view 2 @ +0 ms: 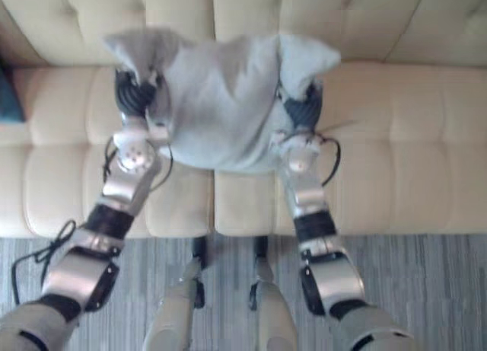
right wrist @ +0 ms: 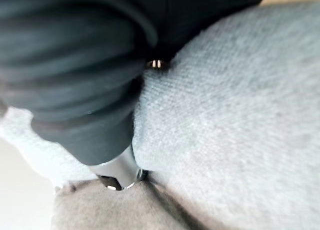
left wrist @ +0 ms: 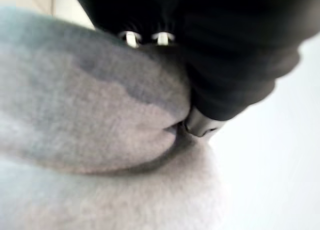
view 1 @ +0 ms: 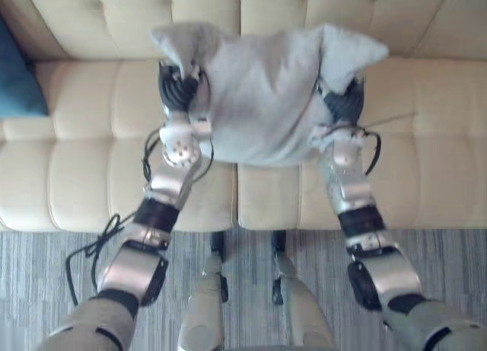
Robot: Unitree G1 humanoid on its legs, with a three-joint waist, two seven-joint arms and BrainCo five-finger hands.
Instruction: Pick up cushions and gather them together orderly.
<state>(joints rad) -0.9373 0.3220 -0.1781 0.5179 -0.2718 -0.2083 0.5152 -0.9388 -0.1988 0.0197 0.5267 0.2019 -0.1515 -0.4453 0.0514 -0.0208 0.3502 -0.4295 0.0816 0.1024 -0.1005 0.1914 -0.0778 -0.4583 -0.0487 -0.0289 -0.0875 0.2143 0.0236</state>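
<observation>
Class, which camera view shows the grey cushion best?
The left eye view: the whole grey cushion shows, gripped by left hand and right hand, sofa behind. The right eye view nearly matches; wrist views show close-up fabric.

Silver-grey arms (view 1: pixel 169 185) with black joint bands, a dark ribbed cover on each robot hand (view 1: pixel 178 89)

A big cream sofa (view 1: pixel 76 161) stands on a grey stripy floor (view 1: pixel 30 260) — a blue cushion (view 1: pixel 15 73) sits at its left end.

We can read no text, label, number or sign on the grey cushion (view 1: pixel 259 100) or the cream sofa (view 1: pixel 426 138).
</observation>
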